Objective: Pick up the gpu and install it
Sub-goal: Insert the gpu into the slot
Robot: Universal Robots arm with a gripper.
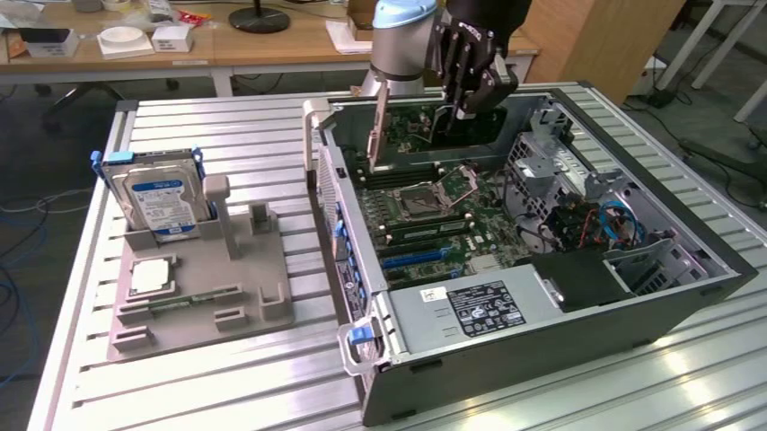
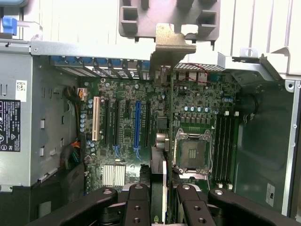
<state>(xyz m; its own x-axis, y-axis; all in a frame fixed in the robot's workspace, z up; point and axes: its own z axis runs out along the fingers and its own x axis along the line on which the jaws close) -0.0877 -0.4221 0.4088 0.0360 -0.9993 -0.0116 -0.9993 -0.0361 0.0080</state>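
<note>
**A:** Exterior view first. Where is the gpu [image 1: 380, 130]?

**B:** In the air over the open case [image 1: 671, 310], well apart from the stand [image 1: 228, 278] on the tabletop [image 1: 240, 386]. It hangs on edge under the hand [image 1: 458, 106], a thin upright slab above the far part of the board [image 1: 480, 215].

**A:** And the hand?

**B:** Clenched on the gpu, gripping it from above. The card runs from the hand toward the exterior view's left, and its narrow end comes near the rear wall [image 1: 326, 171].

**A:** How does it lie to the slots [image 1: 414, 256]?

**B:** They sit down on the board, between the socket [image 1: 428, 191] and the power supply [image 1: 473, 310]. The card's long axis looks roughly parallel to them. From here I judge it isn't over them.

**A:** Wrist view, then.

**B:** The fingers [image 2: 138, 207] flank the gpu [image 2: 159, 174], which is seen straight down its edge, so the grip is plain. Its bracket [image 2: 173, 44] is at the end toward the rear wall.

**A:** The relation that matters?

**B:** The card's edge falls between the blue slot [image 2: 137, 125] and the socket [image 2: 193, 150]. It is parallel to that slot and offset to the socket side. It is above the board and not seated. How high it is, I can't tell.
</note>
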